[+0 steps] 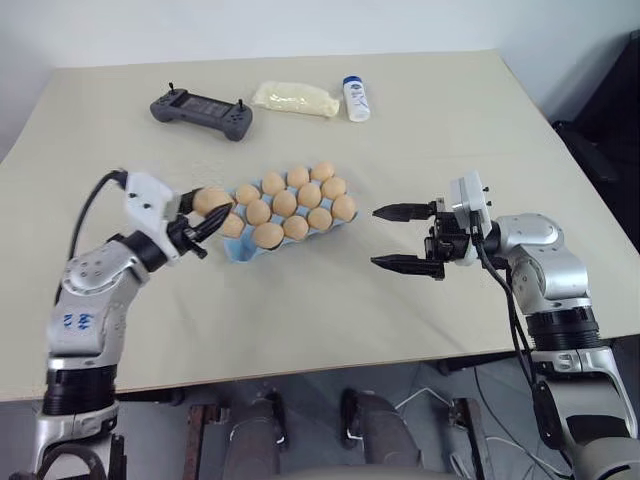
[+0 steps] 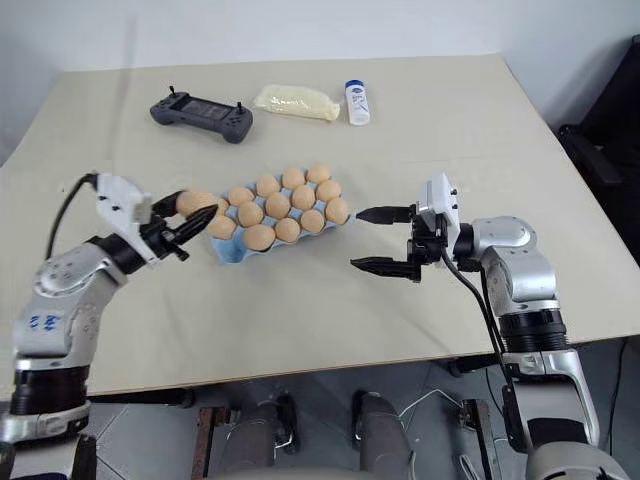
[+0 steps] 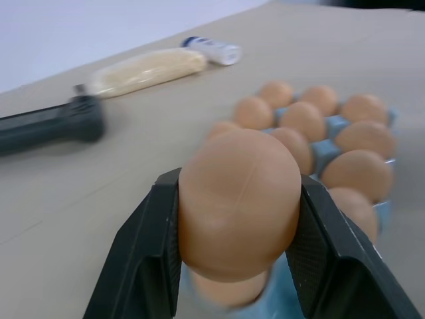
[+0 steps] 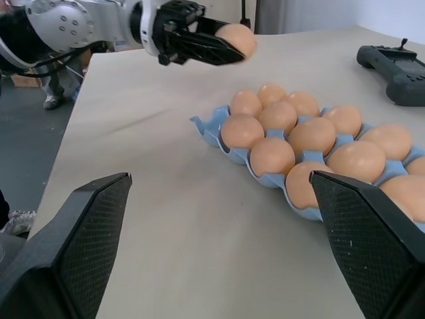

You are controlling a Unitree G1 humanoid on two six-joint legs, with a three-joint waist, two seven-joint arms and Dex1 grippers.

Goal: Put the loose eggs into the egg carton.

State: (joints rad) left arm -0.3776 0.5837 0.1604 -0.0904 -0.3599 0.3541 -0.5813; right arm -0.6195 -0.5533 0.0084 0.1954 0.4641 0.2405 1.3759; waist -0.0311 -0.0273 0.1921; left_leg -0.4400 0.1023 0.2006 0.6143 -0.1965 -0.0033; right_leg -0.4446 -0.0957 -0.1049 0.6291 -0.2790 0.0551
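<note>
The left gripper (image 1: 205,222) has its jaws clenched on an egg (image 1: 212,200), held above the tabletop (image 1: 330,300) just off the near-left corner of the carton (image 1: 245,250). That arm reaches in level, pointing forward and to the right. The right gripper (image 1: 405,238) hangs with its jaws spread wide and bare, aimed left toward the carton but apart from it.

The left wrist view shows the black fingers (image 3: 153,246) pressing both sides of the egg, with more eggs beyond. The right wrist view shows the carton's blue rim and one bare cup at the corner nearest the held egg.

Farther back lie a dark controller (image 1: 200,110), a pale bag (image 1: 295,98) and a white bottle (image 1: 356,98).
</note>
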